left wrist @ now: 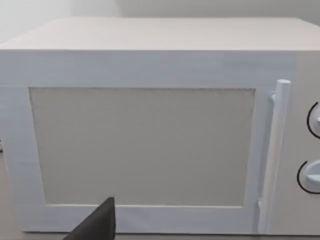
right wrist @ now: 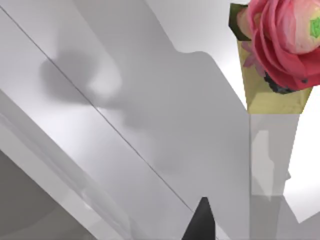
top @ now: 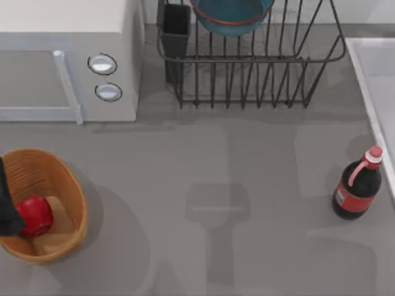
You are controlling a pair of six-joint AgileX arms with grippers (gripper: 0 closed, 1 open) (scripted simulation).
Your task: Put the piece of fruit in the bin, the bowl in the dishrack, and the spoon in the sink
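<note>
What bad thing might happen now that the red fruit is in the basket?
The left pincer sits at the basket's rim beside the apple; pulling away carelessly might snag and tip the basket. The bowl sits in the dishrack. The bottle stands close to the sink, so an arm heading there might knock it over.

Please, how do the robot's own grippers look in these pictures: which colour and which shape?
Little of them shows. The left gripper appears as a black shape at the top view's left edge, over the bin. In the left wrist view one fingertip is a matte black, wedge-shaped point. The right wrist view shows a similar dark pointed fingertip. No cables or markings are visible.
</note>
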